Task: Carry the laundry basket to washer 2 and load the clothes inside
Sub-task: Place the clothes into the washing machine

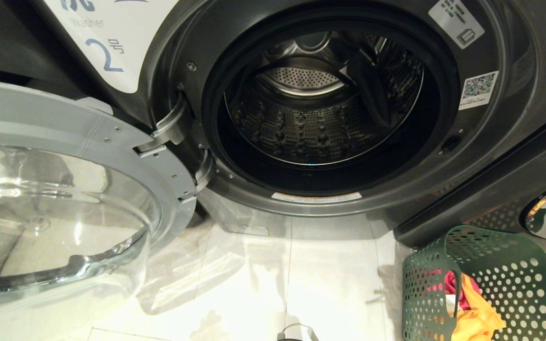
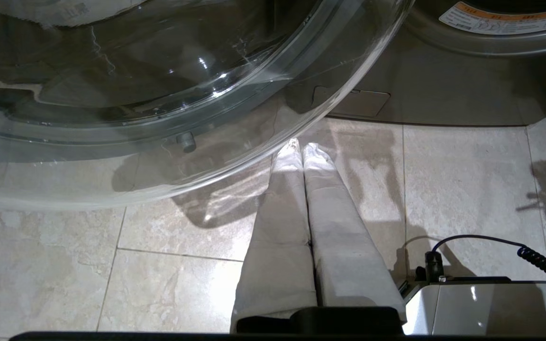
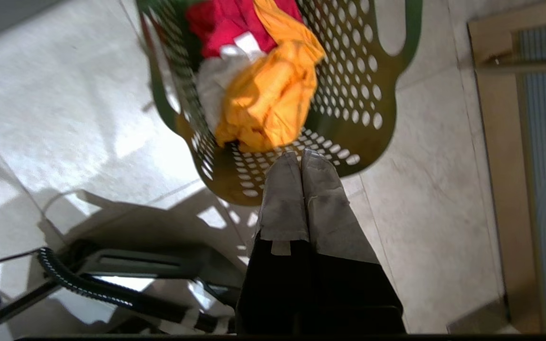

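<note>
The laundry basket (image 1: 491, 284) sits on the floor beside washer 2 (image 1: 325, 109), door open. My right gripper (image 3: 300, 158) hangs above the clothes (image 3: 263, 94), pinched closed and empty. Next I must spread it and grab one.

We hold our left gripper (image 2: 301, 149) low and pointing forward, its two pale, cloth-wrapped fingers (image 2: 282, 199) pressed flat together with nothing between them. Our right gripper (image 3: 300, 158) angles downward, its fingers (image 3: 323, 189) likewise pressed together and empty. Neither arm appears in our head view.
</note>
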You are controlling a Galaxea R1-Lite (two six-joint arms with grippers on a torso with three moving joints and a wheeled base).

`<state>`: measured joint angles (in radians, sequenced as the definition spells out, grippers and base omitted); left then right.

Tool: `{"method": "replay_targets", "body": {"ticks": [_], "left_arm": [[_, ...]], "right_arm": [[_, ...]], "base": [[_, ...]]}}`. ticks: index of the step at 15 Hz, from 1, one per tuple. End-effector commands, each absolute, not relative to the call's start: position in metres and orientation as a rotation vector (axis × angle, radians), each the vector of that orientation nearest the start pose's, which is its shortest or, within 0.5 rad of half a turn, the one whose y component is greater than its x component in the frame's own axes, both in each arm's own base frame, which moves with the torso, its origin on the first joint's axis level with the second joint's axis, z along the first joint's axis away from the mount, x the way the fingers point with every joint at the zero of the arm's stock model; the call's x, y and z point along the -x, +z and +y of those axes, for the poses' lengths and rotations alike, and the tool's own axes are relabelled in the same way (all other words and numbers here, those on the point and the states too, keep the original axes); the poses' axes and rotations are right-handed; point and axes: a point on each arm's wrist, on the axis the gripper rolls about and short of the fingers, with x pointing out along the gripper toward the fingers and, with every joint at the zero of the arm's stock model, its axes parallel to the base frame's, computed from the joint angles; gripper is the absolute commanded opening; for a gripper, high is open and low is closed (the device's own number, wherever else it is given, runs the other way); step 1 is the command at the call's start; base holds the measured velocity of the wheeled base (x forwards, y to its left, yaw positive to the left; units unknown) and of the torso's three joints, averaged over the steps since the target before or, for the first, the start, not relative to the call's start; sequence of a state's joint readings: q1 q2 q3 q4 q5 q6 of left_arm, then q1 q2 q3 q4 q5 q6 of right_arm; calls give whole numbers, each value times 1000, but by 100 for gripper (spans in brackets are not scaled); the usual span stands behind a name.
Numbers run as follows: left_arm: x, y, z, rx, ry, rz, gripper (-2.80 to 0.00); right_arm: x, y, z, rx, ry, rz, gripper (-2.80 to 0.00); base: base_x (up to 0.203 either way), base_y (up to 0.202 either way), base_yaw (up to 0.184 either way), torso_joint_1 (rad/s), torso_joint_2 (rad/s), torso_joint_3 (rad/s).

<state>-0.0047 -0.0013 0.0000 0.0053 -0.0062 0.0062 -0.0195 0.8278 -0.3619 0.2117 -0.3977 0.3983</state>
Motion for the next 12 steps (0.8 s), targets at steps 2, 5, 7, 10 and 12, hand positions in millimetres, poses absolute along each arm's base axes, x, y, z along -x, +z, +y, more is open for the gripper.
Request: {"method": "replay_targets", "body": {"ticks": [2, 5, 7, 10, 12], "left_arm": [[23, 75, 0, -6, -11, 5, -280], [23, 75, 0, -6, -11, 5, -280], [23, 75, 0, -6, -11, 6, -280], [23, 75, 0, -6, -11, 3, -280], [23, 75, 0, -6, -11, 6, -280]], "right_arm": [[-68, 128, -13, -239, -587, 692, -280], [-83, 116, -18, -275, -650, 792, -280], [-102, 112, -28, -329, -703, 806, -280], [-123, 103, -57, -461, -795, 819, 0], [-130, 97, -70, -517, -793, 852, 0]], "base": [[0, 0, 0, 0, 0, 0], [0, 0, 0, 0, 0, 0], [0, 0, 0, 0, 0, 0], [0, 0, 0, 0, 0, 0], [0, 0, 0, 0, 0, 0]]}}
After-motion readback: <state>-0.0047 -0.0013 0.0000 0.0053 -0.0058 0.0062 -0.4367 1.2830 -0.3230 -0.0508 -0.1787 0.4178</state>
